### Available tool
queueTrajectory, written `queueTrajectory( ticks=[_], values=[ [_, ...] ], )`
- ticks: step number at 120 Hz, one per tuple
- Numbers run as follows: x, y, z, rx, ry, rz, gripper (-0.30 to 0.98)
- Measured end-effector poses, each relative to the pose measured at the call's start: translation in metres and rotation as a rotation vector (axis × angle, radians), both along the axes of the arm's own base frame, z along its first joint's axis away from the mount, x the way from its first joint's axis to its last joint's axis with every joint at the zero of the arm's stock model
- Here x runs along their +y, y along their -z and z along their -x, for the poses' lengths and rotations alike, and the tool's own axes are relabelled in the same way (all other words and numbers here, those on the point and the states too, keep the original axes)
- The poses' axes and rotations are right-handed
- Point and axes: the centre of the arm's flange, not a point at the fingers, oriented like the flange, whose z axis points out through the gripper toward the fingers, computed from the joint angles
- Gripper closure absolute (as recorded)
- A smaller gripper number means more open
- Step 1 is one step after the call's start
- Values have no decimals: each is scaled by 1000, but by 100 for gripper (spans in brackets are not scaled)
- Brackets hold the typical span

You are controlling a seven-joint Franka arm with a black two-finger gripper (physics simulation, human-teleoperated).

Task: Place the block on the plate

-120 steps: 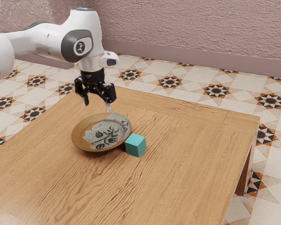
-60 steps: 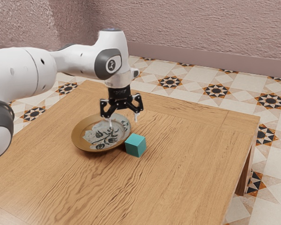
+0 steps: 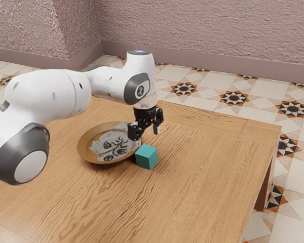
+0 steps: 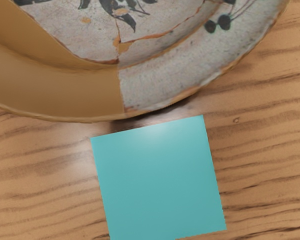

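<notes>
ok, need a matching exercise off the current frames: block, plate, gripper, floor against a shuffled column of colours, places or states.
1. Block
2. Plate
3. Gripper
4. Floor

A. Open, above the table
B. Tiled, with star patterns
C. Turquoise, on the wood beside the dish
D. Part ochre, part pale with dark plant motifs

Pairs: 1-C, 2-D, 3-A, 4-B

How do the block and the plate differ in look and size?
The block is plain teal, while the plate joins an ochre part with a grey, dark-patterned one. The block is a small cube; the plate is round and clearly wider. Both rest on the wooden table.
</notes>
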Motion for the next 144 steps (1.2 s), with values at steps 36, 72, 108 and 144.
queueTrajectory(
  ticks=[36,72,108,144],
  values=[
    [7,30,6,-49,-217,-18,0],
    [16,54,-2,-63,-321,-10,0],
    [16,77,-2,-44,-324,-25,0],
    [16,86,0,-37,-341,-30,11]
  ],
)
